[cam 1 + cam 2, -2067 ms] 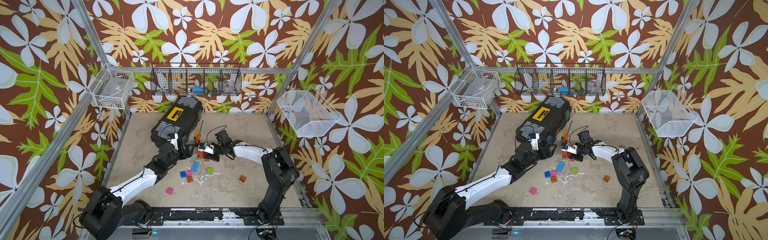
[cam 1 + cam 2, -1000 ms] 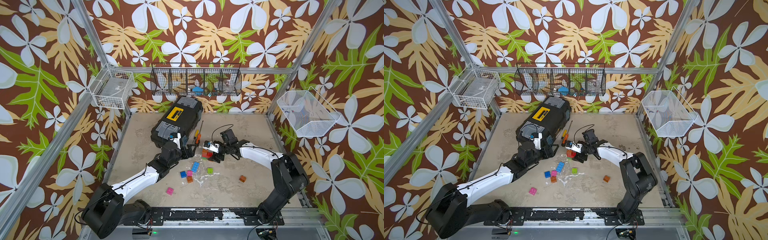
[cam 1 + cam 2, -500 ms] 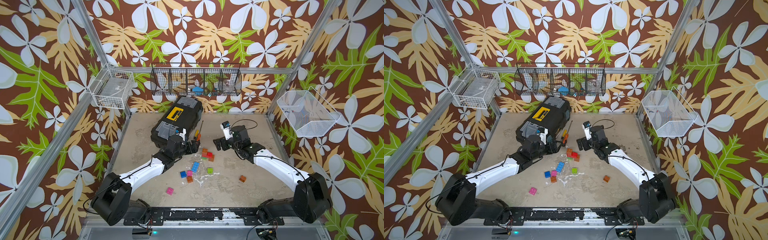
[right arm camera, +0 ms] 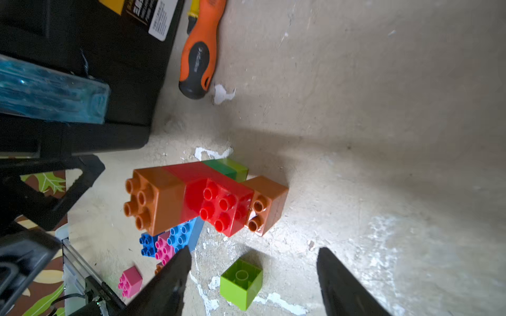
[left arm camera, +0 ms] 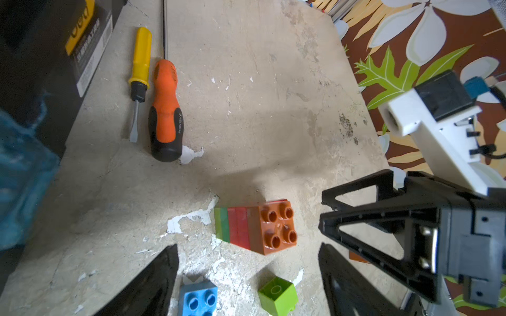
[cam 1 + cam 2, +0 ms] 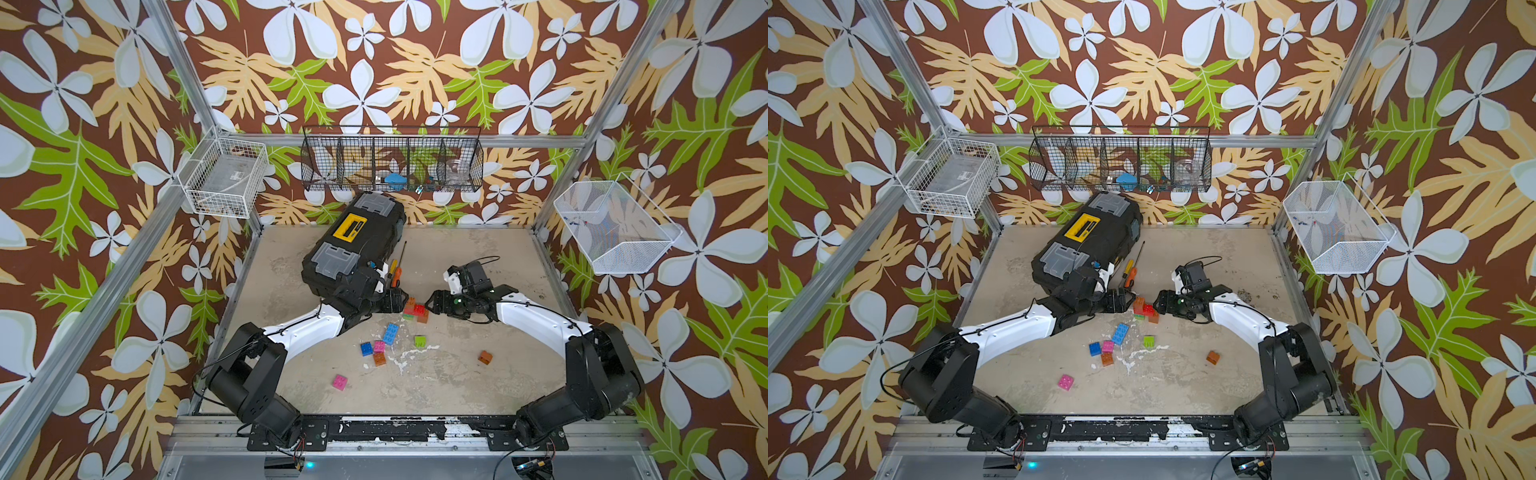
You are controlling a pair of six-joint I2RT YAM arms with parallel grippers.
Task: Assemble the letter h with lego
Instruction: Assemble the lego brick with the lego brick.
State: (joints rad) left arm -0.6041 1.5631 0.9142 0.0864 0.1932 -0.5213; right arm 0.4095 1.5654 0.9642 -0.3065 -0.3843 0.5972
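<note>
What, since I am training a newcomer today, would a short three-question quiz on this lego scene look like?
1. True or false: the joined stack of studded plastic bricks lies on the beige tabletop between the open left pincer and open right pincer, held by neither.
2. The loose square plastic brick nearest the tabletop's front edge is: A lime, B pink, C blue.
3. Which tool lies beside the yellow-handled screwdriver?
Key: 1 true; 2 B; 3 the orange-and-black-handled screwdriver.
</note>
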